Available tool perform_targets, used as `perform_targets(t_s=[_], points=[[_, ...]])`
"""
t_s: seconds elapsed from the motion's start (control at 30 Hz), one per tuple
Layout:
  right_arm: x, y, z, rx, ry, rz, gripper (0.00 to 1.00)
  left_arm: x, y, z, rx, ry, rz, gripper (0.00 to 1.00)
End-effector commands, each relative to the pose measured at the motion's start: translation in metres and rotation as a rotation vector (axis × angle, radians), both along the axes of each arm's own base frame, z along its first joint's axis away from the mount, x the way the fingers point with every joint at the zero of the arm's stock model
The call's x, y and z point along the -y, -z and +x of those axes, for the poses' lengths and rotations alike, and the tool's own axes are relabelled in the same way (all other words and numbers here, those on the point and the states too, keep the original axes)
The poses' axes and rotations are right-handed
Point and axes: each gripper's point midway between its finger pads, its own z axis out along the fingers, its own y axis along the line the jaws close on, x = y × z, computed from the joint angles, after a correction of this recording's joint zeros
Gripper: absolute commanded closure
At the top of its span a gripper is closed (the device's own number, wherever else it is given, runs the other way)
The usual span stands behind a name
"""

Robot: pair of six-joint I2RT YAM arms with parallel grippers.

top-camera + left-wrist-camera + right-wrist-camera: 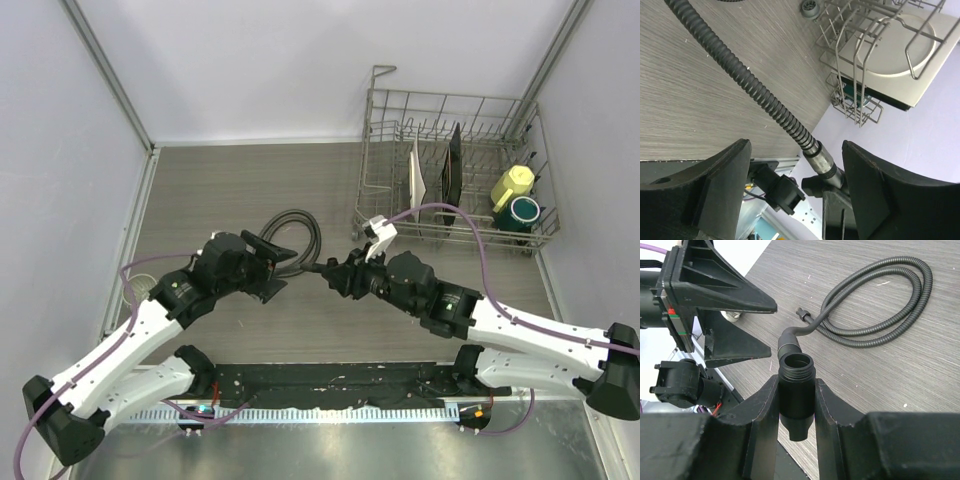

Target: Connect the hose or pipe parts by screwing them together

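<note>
The black ribbed hose (296, 232) lies coiled on the wooden table, and its free small end (801, 313) rests on the wood. My right gripper (796, 380) is shut on the black nozzle fitting (796, 390), whose threaded open mouth points up. The hose (745, 77) runs down to its grey end connector (820, 157), which meets the fitting (826, 184) from behind. My left gripper (796, 145) stands open just short of that connector. In the top view the left gripper (275, 265) and right gripper (335, 275) face each other at mid-table.
A wire dish rack (450, 170) stands at the back right with plates, a yellow cup (512, 185) and a teal cup (524, 210). The rack (865, 75) also shows in the left wrist view. Purple cables (470, 225) loop over the arms.
</note>
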Motion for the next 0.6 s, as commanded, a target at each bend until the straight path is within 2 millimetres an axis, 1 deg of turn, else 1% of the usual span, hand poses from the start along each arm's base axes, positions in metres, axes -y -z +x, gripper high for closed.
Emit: perform_targets(t_s=[0.0,0.07,0.1,0.23,0.3,0.43,0.53,0.57], points=[[-0.014,-0.040,0.004,0.065,-0.021,0.117,0.99,0.006,-0.011,0.014,0.022,-0.055,-0.057,0.25],[-0.015,-0.038,0.003,0.058,-0.023,0.117,0.99,0.007,-0.008,0.015,0.008,-0.051,-0.039,0.27],[-0.015,-0.036,0.004,0.059,-0.019,0.115,0.99,0.008,-0.008,0.014,0.003,-0.048,-0.035,0.30],[-0.016,-0.035,0.004,0.053,-0.015,0.134,0.99,0.013,-0.005,0.013,-0.004,-0.046,-0.048,0.30],[-0.018,-0.034,0.003,0.046,-0.018,0.145,0.99,0.015,0.005,0.012,-0.035,-0.047,-0.049,0.29],[-0.023,-0.034,0.001,0.046,-0.030,0.150,0.99,0.020,0.011,0.014,-0.053,-0.051,-0.066,0.31],[-0.023,-0.032,0.000,0.044,-0.029,0.148,0.99,0.024,0.004,0.018,-0.026,-0.052,-0.099,0.39],[-0.023,-0.031,0.000,0.046,-0.027,0.143,0.99,0.025,0.002,0.018,-0.022,-0.051,-0.101,0.47]])
